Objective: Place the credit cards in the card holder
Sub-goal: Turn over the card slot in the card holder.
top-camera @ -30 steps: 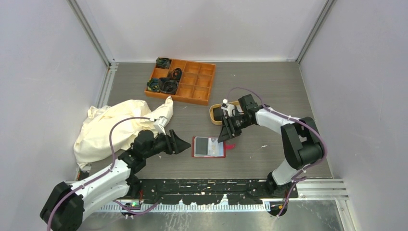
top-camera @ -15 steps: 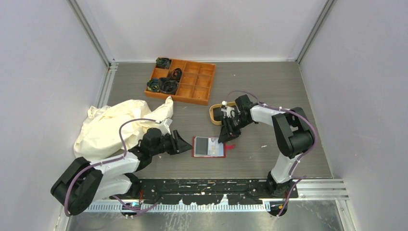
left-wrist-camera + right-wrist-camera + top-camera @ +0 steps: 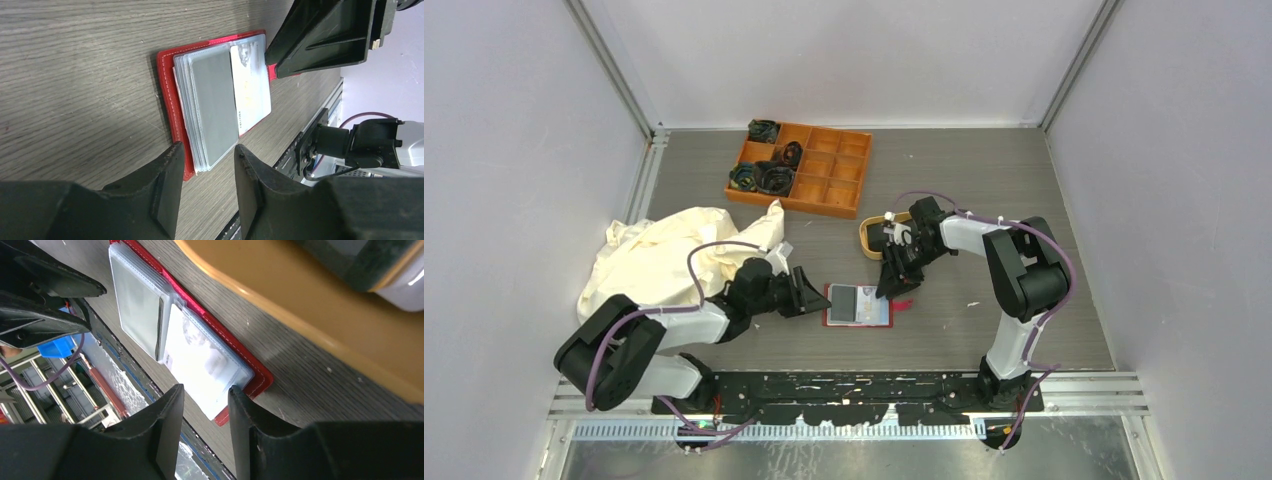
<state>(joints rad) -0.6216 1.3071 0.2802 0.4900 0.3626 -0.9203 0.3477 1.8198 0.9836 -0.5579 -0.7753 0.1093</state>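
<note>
Two arms meet at the middle of the surface (image 3: 1024,190); read the scene from left to right.

1. At the far left you see a crumpled cream cloth (image 3: 659,262). The left arm lies low along its near edge.
2. Farther away, an orange compartment box (image 3: 824,175) stands on the surface, with dark items in its left cells.
3. The left fingers (image 3: 820,300) point right, with their tips just beside the left edge of the card holder (image 3: 858,306). In the left wrist view they are parted by a narrow gap and hold nothing.
4. The card holder lies open and flat, pockets up, near the middle of the surface. Its left pocket looks grey. A light printed card (image 3: 250,92) sits in its right pocket.
5. Just beyond the holder is a tan tray (image 3: 865,240) with dark contents. You cannot tell separate cards apart there.
6. The right fingers (image 3: 887,290) point down at the holder's far right corner, between the tray and the holder. They are slightly parted and empty.
</note>
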